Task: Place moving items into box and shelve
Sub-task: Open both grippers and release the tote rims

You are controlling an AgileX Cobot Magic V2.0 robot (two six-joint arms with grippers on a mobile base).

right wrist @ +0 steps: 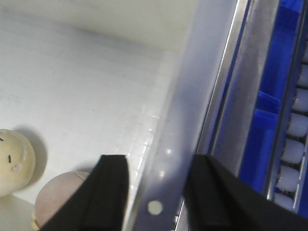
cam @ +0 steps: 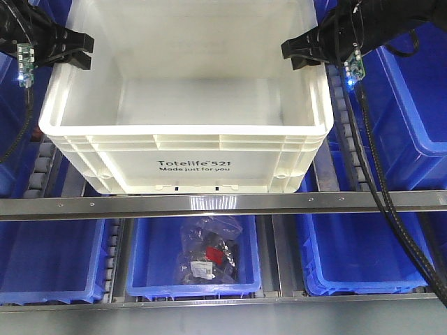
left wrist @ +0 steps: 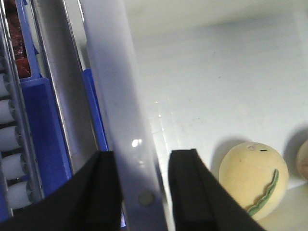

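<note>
The box (cam: 188,164), a large white tote printed "Totelife 521", sits in the upper shelf level between blue bins. My left gripper (cam: 80,49) straddles its left rim (left wrist: 130,125), one finger on each side, shut on it. On the opposite rim (right wrist: 178,139) my right gripper (cam: 297,50) grips the same way. Moving items lie on the box floor. In the left wrist view there is a cream toy (left wrist: 252,180) with a green stripe and the edge of another (left wrist: 303,161). The right wrist view shows a cream toy (right wrist: 14,161) and a pinkish-brown one (right wrist: 60,197).
A metal shelf rail (cam: 223,204) crosses in front below the box. Under it stand blue bins, the middle one (cam: 147,269) holding a bagged dark item (cam: 209,255). More blue bins (cam: 405,105) flank the box. Roller tracks (left wrist: 9,144) (right wrist: 293,149) run alongside.
</note>
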